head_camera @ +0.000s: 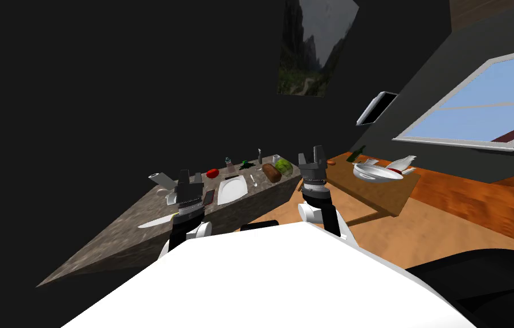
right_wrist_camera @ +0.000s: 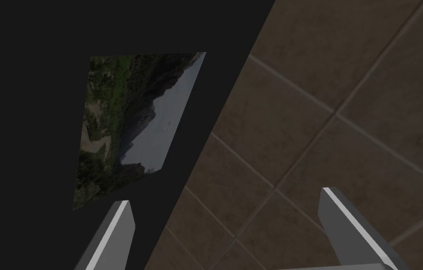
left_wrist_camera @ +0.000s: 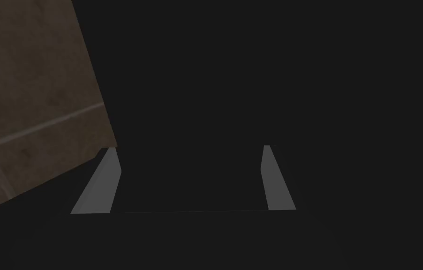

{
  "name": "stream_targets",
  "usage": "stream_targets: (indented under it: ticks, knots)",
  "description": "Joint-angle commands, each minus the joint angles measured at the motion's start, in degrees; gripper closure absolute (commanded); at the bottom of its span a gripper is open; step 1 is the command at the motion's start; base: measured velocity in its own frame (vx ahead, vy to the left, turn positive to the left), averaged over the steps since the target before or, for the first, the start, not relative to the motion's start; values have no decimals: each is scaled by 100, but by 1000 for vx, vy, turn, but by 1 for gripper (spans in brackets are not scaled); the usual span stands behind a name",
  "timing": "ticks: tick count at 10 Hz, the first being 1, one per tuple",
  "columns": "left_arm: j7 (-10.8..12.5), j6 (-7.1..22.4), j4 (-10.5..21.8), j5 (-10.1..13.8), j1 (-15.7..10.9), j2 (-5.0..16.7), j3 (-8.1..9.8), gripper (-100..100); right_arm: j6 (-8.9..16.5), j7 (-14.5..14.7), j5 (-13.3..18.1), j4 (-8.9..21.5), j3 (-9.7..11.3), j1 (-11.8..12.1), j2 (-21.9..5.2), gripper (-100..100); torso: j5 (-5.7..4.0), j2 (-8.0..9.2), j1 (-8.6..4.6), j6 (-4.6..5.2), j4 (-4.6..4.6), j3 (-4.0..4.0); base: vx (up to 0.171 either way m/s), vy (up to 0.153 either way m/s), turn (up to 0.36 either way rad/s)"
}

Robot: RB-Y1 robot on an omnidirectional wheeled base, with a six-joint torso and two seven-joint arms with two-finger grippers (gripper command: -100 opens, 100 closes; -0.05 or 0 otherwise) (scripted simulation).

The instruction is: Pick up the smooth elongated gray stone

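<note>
Left wrist view shows the left gripper [left_wrist_camera: 188, 148] with its thin grey fingers spread apart on nothing, and the right gripper [right_wrist_camera: 223, 196] stands just as wide, also empty. Head view places the left gripper over a long mottled brown-grey stone countertop [head_camera: 107, 239]. What looks like the small smooth pale grey stone [head_camera: 162, 192], too small to be sure of, lies just beside that gripper, with a white rectangular plate [head_camera: 232, 190] on the gripper's other side.

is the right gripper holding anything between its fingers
No, the right gripper has its fingers standing wide apart with nothing between them.
</note>
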Motion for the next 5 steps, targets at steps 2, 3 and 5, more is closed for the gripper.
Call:
stream_targets:
  ticks: [2, 3, 5]
  knots:
    - [-14, 150, 89, 155, -149, 333, 32, -100, 0, 0, 0, 0, 0, -1, 0, 0, -1, 9, -5, 2, 2, 5, -55, -30, -99]
    - [-21, 253, 152, 253, -246, 486, 53, -100, 0, 0, 0, 0, 1, -1, 0, 0, -3, 23, -13, 2, 5, 13, -88, -40, -110]
    - [-37, 533, 335, 502, -504, 799, 111, -100, 0, 0, 0, 0, 1, -2, 1, 0, -4, 32, -17, 3, 7, 19, -81, -57, -202]
